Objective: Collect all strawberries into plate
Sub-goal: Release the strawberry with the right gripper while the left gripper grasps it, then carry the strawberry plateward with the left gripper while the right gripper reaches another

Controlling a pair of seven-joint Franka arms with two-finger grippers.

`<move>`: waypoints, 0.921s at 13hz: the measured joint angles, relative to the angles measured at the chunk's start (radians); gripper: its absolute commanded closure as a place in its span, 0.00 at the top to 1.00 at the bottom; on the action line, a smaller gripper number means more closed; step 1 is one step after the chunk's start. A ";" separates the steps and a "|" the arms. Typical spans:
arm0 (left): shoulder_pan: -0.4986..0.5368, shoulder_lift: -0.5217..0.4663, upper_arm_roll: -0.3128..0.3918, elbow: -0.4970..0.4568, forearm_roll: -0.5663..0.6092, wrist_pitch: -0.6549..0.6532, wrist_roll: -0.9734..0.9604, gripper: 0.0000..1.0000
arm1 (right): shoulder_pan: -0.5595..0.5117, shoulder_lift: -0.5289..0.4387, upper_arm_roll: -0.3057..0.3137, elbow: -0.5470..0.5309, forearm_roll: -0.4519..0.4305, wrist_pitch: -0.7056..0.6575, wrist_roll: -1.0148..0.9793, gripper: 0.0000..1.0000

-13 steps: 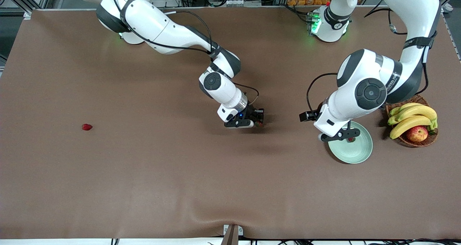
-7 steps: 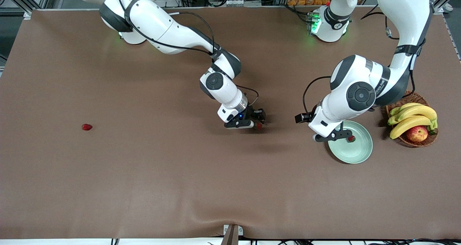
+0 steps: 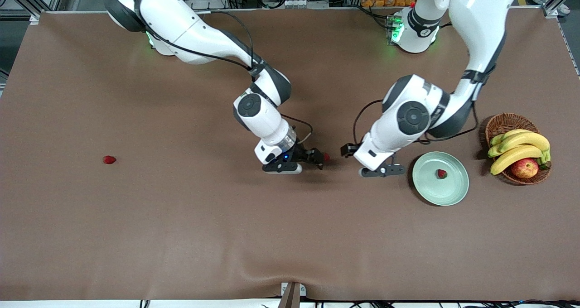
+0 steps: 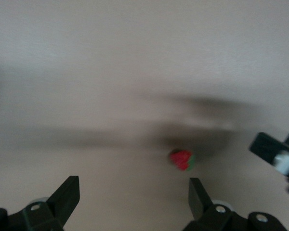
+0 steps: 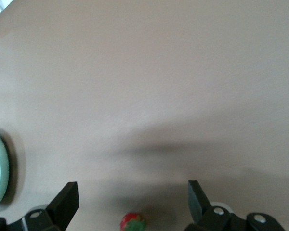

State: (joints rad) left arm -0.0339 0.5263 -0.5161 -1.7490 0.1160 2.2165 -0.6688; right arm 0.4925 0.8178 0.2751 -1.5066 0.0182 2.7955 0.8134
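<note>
Bench (image 3: 181, 235): brown mat over the whole top. Wicker basket (image 3: 503, 123) with bananas (image 3: 521, 145) and an apple (image 3: 524, 168) near the edge at the left arm's end. Plate (image 3: 448, 192) just beside the basket, toward the bench centre.

Left tool (image 3: 383, 171) well above bare bench just off the plate's rim on the centre side, fingers (image 4: 65, 199) spread wide, holding nothing. Right tool (image 3: 312, 157) well above mid-bench, jaws apart, nothing gripped.

Strawberries: one (image 3: 441, 174) lies in the plate, roughly mid-plate. A second strawberry (image 3: 326, 156) sits on the bench below the right tool's fingertips, free of them, between the two tools; also seen in both wrist views. A third strawberry (image 3: 108, 160) lies alone toward the edge at the right arm's end, well apart from both tools
</note>
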 measured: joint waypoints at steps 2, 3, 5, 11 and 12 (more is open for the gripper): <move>-0.028 0.051 0.001 0.001 0.020 0.049 -0.045 1.00 | -0.038 -0.051 -0.001 -0.032 -0.001 -0.067 -0.028 1.00; -0.044 0.076 0.002 0.002 0.037 0.076 -0.088 1.00 | -0.055 -0.074 -0.002 -0.039 -0.002 -0.118 -0.066 1.00; -0.081 0.125 0.002 0.009 0.087 0.121 -0.205 1.00 | -0.099 -0.125 -0.006 -0.048 -0.001 -0.248 -0.169 1.00; -0.209 0.240 0.058 0.065 0.247 0.153 -0.476 1.00 | -0.304 -0.263 -0.011 -0.149 -0.002 -0.462 -0.437 1.00; -0.232 0.247 0.078 0.072 0.248 0.154 -0.488 1.00 | -0.334 -0.288 -0.012 -0.184 -0.003 -0.463 -0.485 1.00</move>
State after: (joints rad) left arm -0.2661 0.7733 -0.4379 -1.6768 0.3639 2.3705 -1.1572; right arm 0.1583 0.5295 0.2634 -1.6910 0.0157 2.3328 0.3288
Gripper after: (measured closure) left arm 0.000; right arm 0.000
